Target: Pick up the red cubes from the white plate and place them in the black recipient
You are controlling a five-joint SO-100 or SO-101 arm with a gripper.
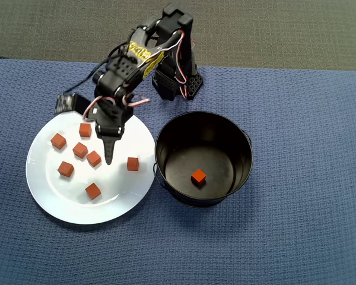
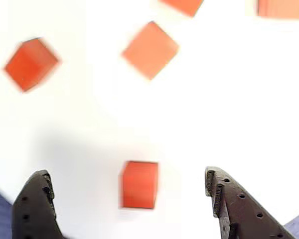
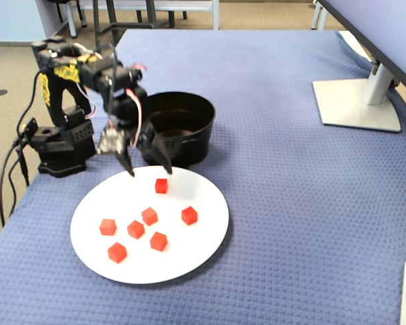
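Several red cubes lie on the white plate (image 1: pixel 59 202) in the overhead view, and one more red cube (image 1: pixel 198 176) sits on the floor of the black recipient (image 1: pixel 244 148) to the plate's right. My gripper (image 1: pixel 109 155) hovers over the plate's upper middle, open. In the wrist view a red cube (image 2: pixel 138 184) lies on the plate (image 2: pixel 229 109) between my spread fingers, touching neither, and the gripper (image 2: pixel 124 175) holds nothing. The fixed view shows the gripper (image 3: pixel 149 170) just above the cube (image 3: pixel 162 185) nearest the recipient (image 3: pixel 189 145).
The arm's base (image 1: pixel 178 83) stands behind the plate and the pot at the blue cloth's far edge, with cables trailing off to the side. In the fixed view a monitor stand (image 3: pixel 355 101) sits at the far right of the table.
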